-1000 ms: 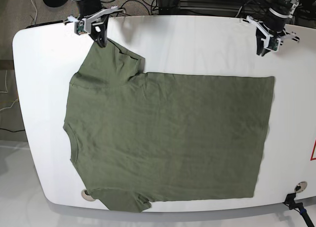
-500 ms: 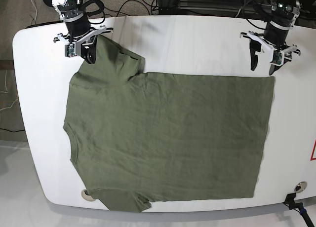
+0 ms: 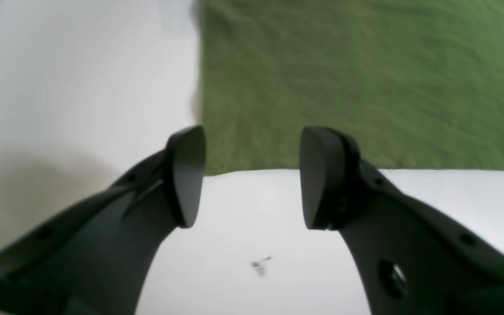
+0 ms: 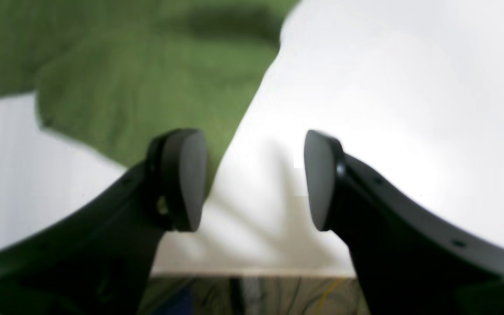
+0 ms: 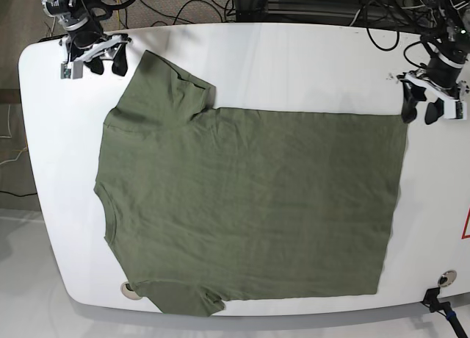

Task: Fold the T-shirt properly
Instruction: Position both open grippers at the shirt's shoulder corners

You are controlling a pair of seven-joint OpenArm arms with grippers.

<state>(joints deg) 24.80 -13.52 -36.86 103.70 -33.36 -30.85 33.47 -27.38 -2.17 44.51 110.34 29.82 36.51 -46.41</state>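
Flat on the white worktop (image 5: 294, 59) lies the olive-green T-shirt (image 5: 250, 206), spread out and covering much of the surface, its neckline toward the base view's left edge and its straight hem toward the right. One sleeve (image 5: 172, 84) points up toward the far left corner of the worktop; the other sleeve (image 5: 187, 300) reaches the near edge.

At the far left of the base view, the right claw (image 5: 92, 59) hangs over bare worktop just beside the tip of the upper sleeve, apart from the cloth. Its jaws stand spread wide with nothing between them. From the right wrist view, the right claw (image 4: 254, 179) shows the sleeve's edge running past its left fingertip, with white worktop and the table's far edge in the gap.

At the far right of the base view, the left claw (image 5: 429, 106) sits just beyond the shirt's upper hem corner, also released and empty. In the left wrist view, the left claw (image 3: 252, 175) has the shirt's corner (image 3: 208, 166) lying just ahead of its left fingertip, the green cloth stretching away ahead and to the right, and the shirt's edge and worktop showing in the gap between its fingers.
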